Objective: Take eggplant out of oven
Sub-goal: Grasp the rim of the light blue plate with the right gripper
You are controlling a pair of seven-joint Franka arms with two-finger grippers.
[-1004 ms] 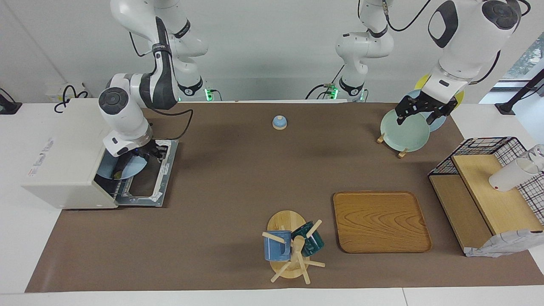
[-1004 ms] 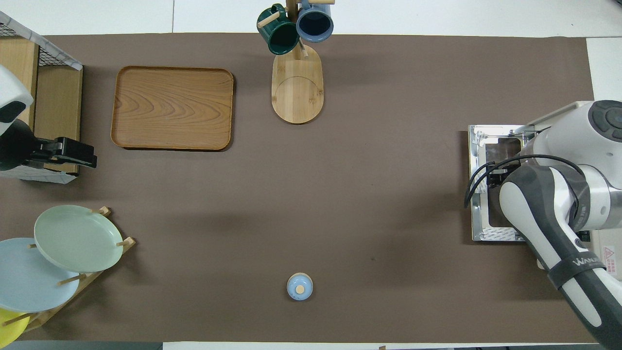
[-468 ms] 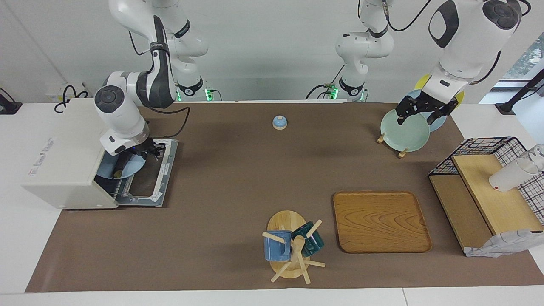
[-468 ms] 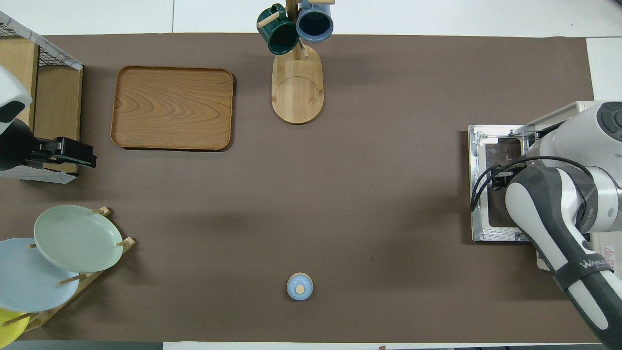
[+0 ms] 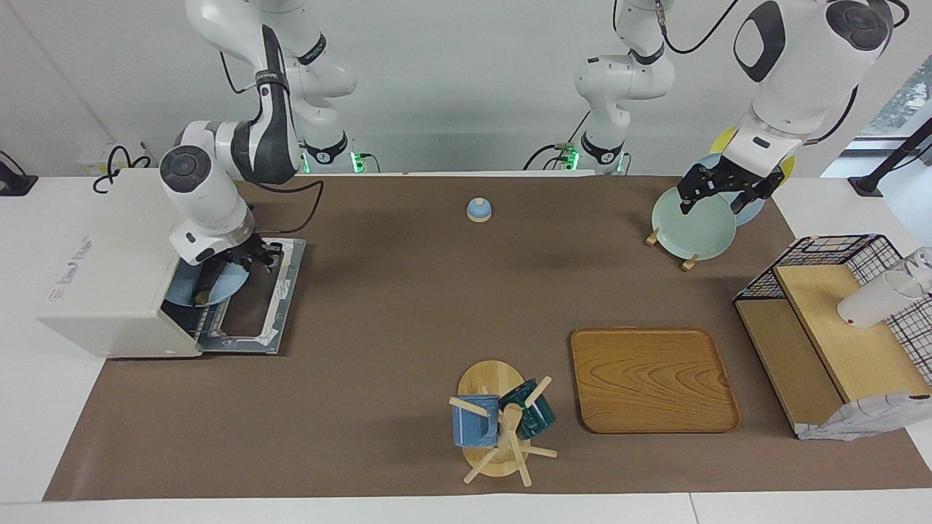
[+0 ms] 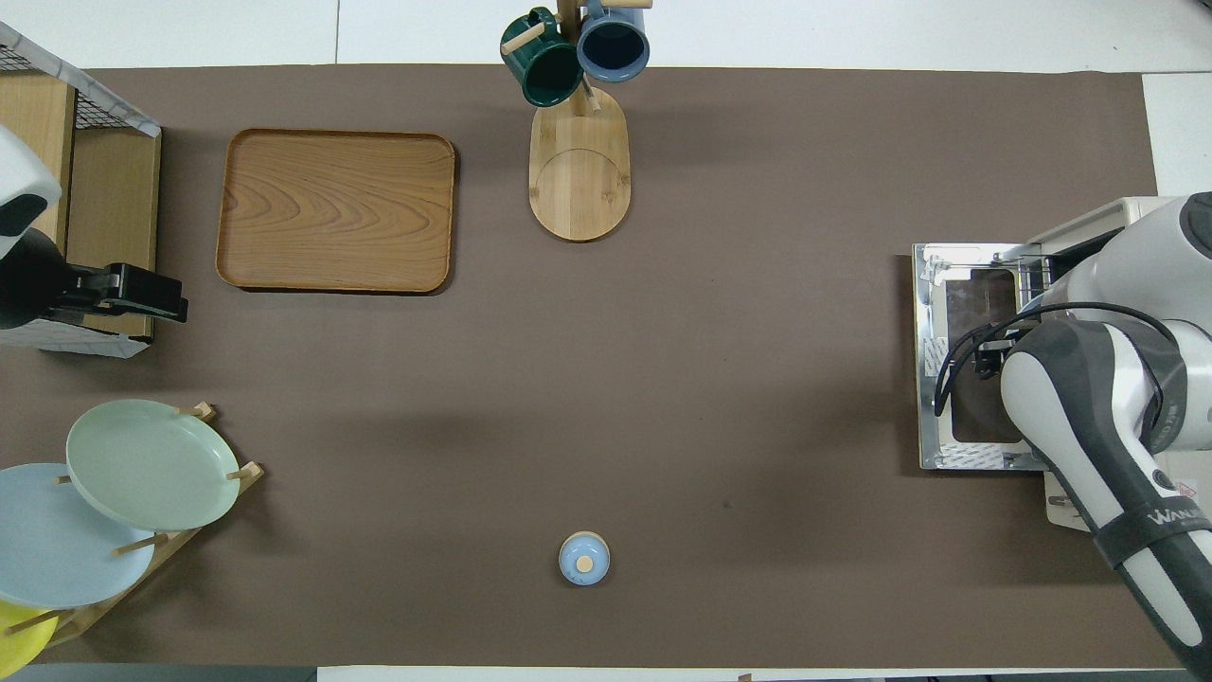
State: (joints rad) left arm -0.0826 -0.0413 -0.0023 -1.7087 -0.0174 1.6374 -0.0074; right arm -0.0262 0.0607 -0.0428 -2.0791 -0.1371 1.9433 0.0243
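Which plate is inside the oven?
The light blue plate on the oven's rack, under the right claw; the other plates stand in the wooden rack.

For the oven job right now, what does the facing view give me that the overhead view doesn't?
Only the facing view looks into the oven: the right gripper is at its mouth over a blue plate carrying the dark eggplant.

Only the overhead view shows the door's window from straight above, with the right arm covering the mouth.

Both show the dropped-open oven door and the left gripper waiting.
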